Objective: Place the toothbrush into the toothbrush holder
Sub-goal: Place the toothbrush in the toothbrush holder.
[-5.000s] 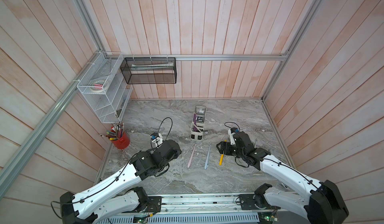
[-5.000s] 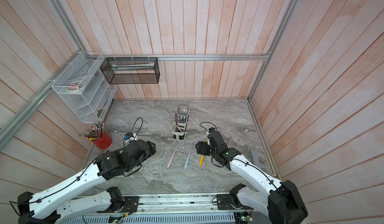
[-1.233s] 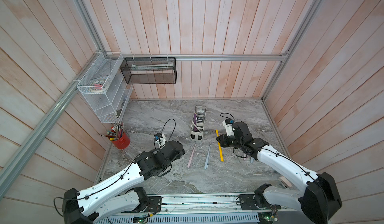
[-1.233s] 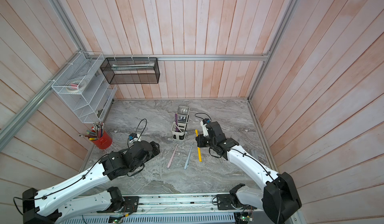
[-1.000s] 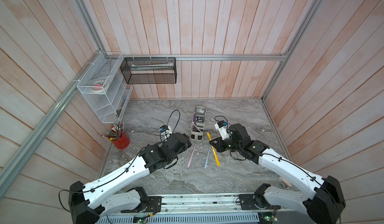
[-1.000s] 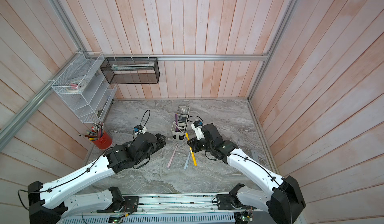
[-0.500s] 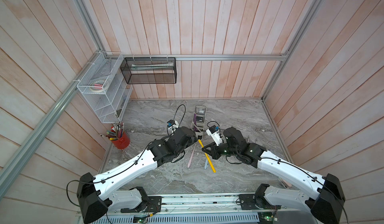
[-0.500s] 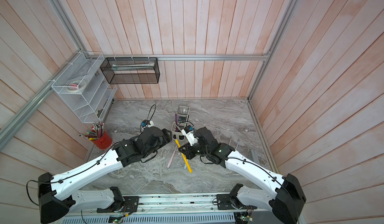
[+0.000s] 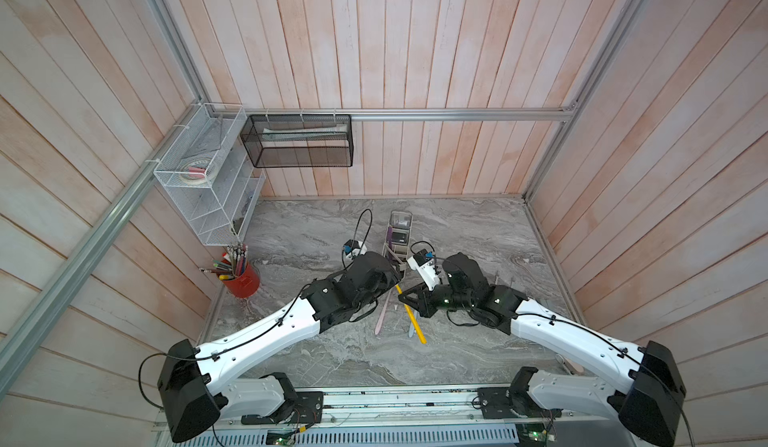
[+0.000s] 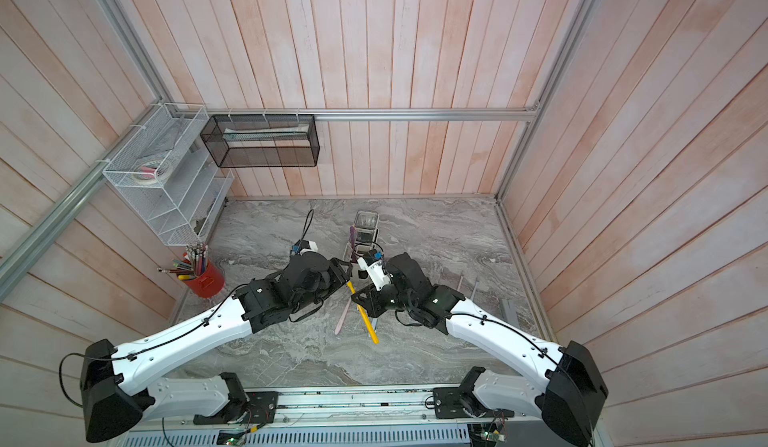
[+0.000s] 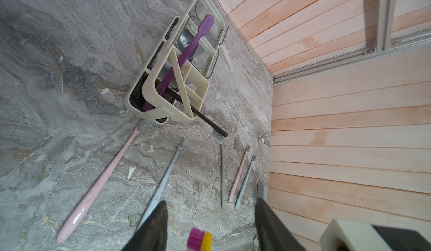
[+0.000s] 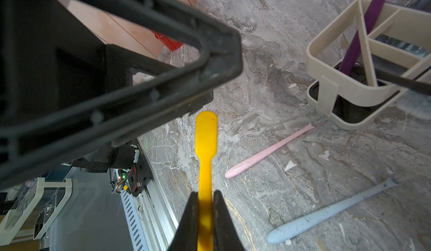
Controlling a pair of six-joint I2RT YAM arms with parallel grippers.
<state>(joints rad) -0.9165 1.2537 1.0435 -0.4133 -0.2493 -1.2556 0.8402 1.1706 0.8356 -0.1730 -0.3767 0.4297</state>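
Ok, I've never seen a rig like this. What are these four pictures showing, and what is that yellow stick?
Two white robot arms work over a marbled table. Two pictures look down from overhead, nearly the same view; two come from cameras on the arms' wrists. The right claw is shut on the handle of a yellow toothbrush. The left claw is open, fingers either side of its bristle end. Nearby stands the cream toothbrush holder, with a purple toothbrush and a black toothbrush in it. A pink toothbrush and a pale blue toothbrush lie on the table.
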